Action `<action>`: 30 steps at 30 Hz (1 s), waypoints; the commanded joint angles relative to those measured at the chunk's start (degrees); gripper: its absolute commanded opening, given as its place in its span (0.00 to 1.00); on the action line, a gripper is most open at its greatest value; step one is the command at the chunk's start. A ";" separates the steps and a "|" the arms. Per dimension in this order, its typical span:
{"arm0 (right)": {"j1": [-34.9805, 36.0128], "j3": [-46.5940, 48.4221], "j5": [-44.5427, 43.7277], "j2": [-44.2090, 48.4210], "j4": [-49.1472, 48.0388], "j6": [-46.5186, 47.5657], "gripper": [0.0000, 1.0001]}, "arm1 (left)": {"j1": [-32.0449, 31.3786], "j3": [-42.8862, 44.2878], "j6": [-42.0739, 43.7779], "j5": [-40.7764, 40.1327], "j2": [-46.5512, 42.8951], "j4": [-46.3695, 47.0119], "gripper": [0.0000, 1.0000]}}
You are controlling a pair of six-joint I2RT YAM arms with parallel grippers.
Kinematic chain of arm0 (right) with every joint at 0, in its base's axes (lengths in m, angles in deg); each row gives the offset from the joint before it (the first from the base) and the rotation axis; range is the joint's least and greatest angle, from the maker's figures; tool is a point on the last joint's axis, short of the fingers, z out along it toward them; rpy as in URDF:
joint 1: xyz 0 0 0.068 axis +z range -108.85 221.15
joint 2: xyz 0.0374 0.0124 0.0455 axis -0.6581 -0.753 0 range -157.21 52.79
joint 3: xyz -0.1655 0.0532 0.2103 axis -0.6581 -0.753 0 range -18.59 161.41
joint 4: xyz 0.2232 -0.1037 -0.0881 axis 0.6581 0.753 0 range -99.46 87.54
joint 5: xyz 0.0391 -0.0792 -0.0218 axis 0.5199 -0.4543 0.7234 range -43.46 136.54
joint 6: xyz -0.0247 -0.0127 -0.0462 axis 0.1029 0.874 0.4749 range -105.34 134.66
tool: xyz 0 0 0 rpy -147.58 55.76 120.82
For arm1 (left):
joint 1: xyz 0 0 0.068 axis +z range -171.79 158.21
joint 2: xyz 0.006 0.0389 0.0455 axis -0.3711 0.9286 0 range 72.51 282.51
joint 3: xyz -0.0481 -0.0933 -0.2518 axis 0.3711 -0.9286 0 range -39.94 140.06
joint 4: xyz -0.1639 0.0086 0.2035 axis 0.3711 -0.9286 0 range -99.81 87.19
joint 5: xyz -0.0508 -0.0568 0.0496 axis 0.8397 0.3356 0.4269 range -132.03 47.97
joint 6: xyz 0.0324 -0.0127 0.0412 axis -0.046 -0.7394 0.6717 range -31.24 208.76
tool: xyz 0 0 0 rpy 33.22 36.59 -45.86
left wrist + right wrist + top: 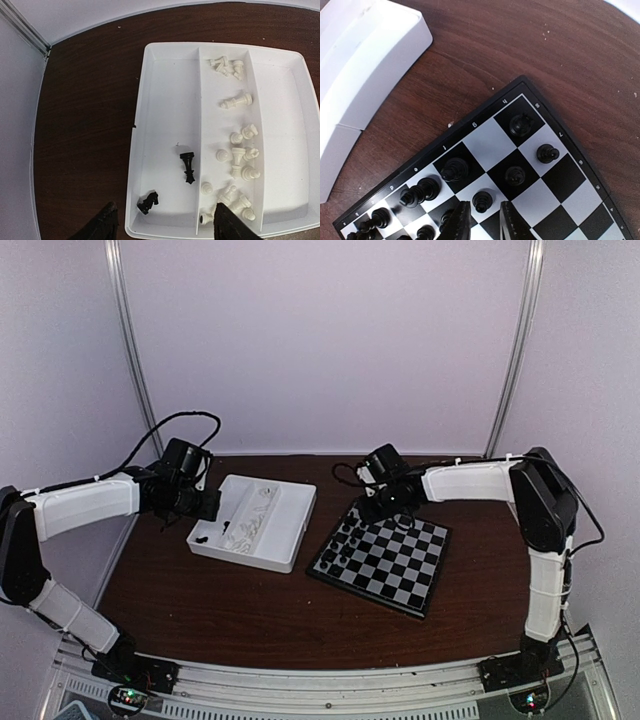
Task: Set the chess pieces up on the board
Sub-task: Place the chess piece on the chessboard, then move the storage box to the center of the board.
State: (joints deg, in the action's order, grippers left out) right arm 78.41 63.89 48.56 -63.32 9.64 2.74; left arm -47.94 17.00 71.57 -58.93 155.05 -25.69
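Surrounding brown table (pixel 200 610), pale walls (pixel 320 340)

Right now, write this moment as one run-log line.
left gripper: open over tray | right gripper: slightly parted at black piece | board: partly set, black only

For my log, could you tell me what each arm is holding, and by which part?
Left jaws hold nothing. Right jaws flank a black pawn on the board; contact cannot be told.

We're looking into a robot lab cell: plain white panel walls (pixel 320 340) are boxing in a dark wooden table (pixel 250 610), aluminium posts (pixel 139 370) are running up the corners, and two cabled arms (pixel 85 505) are sitting bolted to a metal rail (pixel 330 685).
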 commanded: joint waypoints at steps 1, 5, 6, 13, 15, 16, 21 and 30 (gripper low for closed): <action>0.36 -0.56 -1.76 6.87 0.99 0.58 0.24 | 2.40 1.37 -1.48 1.50 -0.55 -1.22 0.66; 0.32 -3.35 -1.67 11.32 1.27 0.51 0.24 | 5.24 2.00 -2.30 4.47 1.42 -4.24 0.66; 0.35 -4.13 -1.44 12.51 1.36 0.43 0.25 | 5.70 2.47 -2.36 4.51 2.39 -5.16 0.66; 0.52 -7.71 0.21 17.72 1.66 -0.37 0.26 | 11.51 4.29 -3.05 16.83 9.92 -6.51 0.65; 0.57 -8.15 0.43 18.29 1.86 -0.44 0.26 | 11.65 5.21 -2.71 16.91 11.89 -7.11 0.65; 0.66 -8.27 0.58 18.42 2.01 -0.53 0.26 | 11.65 5.61 -2.63 16.82 12.78 -7.30 0.62; 1.00 -9.01 1.40 18.90 1.79 -0.88 0.26 | 13.53 6.09 -3.21 16.87 15.93 -6.67 0.57; 1.24 -9.33 2.53 18.90 1.51 -0.81 0.26 | 13.98 8.28 -2.18 24.90 20.55 -9.16 0.45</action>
State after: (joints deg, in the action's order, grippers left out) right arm 79.35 54.67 50.33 -46.16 10.99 2.28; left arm -34.19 24.46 69.14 -39.88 175.23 -33.71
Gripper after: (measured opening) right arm 0.264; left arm 0.461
